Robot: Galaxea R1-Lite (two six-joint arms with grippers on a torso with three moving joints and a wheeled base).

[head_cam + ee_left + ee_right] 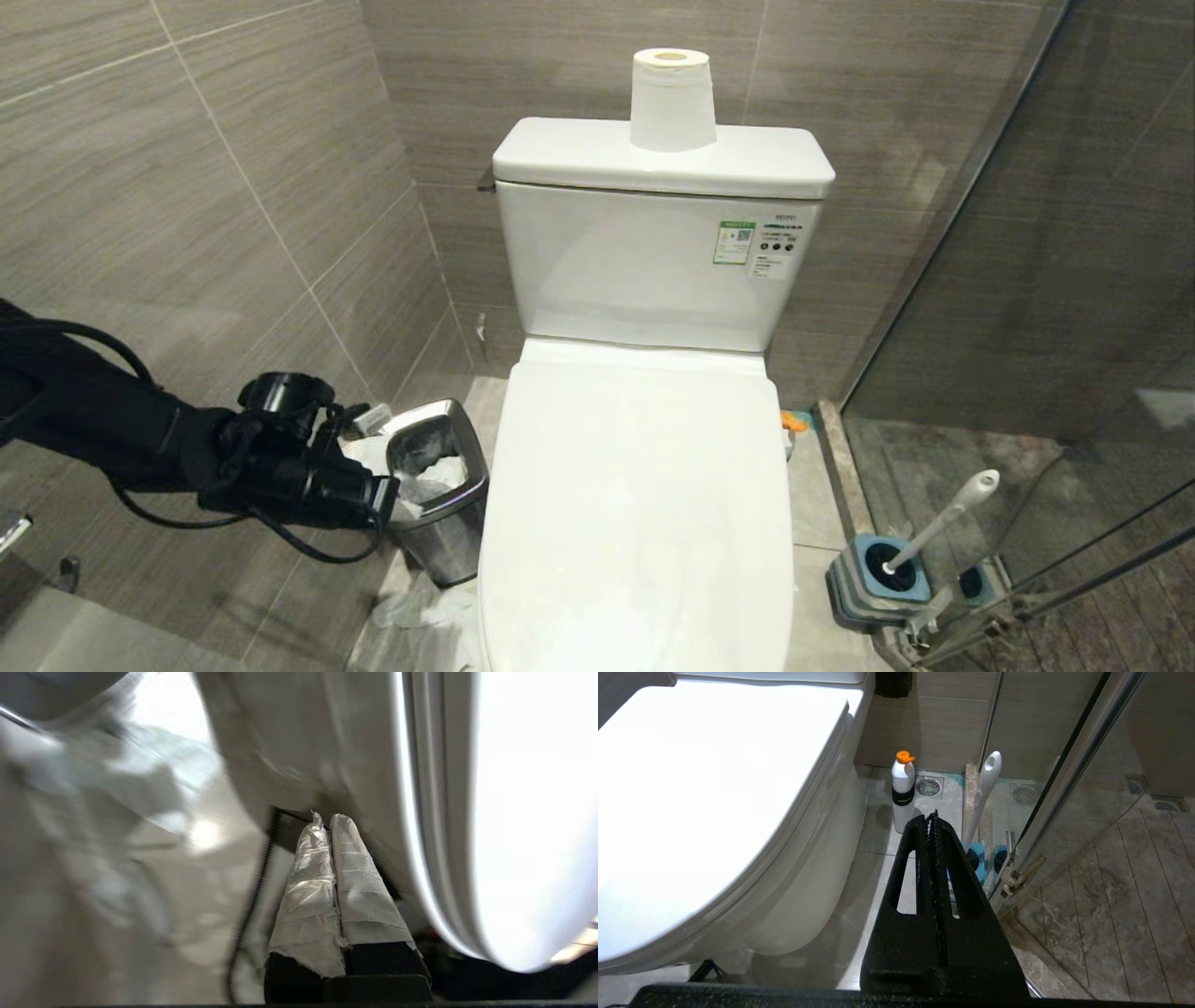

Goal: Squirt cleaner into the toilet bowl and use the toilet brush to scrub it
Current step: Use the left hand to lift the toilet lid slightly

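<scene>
Toilet [635, 504] fills the middle of the head view w/ the lid down flat, so the bowl itself is covered and can't be seen. Tank [653, 271] behind it has stickers on the front and a paper roll [670, 98] standing upright on top. Glass shower door [1027, 233] runs along the right side. Left arm [103, 429] comes in from the left edge, low, beside the steel bin [439, 485], which has crumpled paper in it and sits just left of the toilet. Left gripper [327, 821] is clenched, its tape-wrapped fingers pressed together w/ nothing between them, tips close under the lid's edge on the toilet's left side. Right gripper [931, 821] only shows in its own wrist cam, black fingers clamped together, empty, hanging to the right of the toilet above the floor. Brush [943, 518] stands tilted in its blue-grey holder [878, 579] on the floor right of the toilet, by the glass door. Cleaner bottle [902, 791], white w/ an orange cap, stands upright on the floor between toilet and brush, near the back wall. Floor drain [928, 786] just beside it.
</scene>
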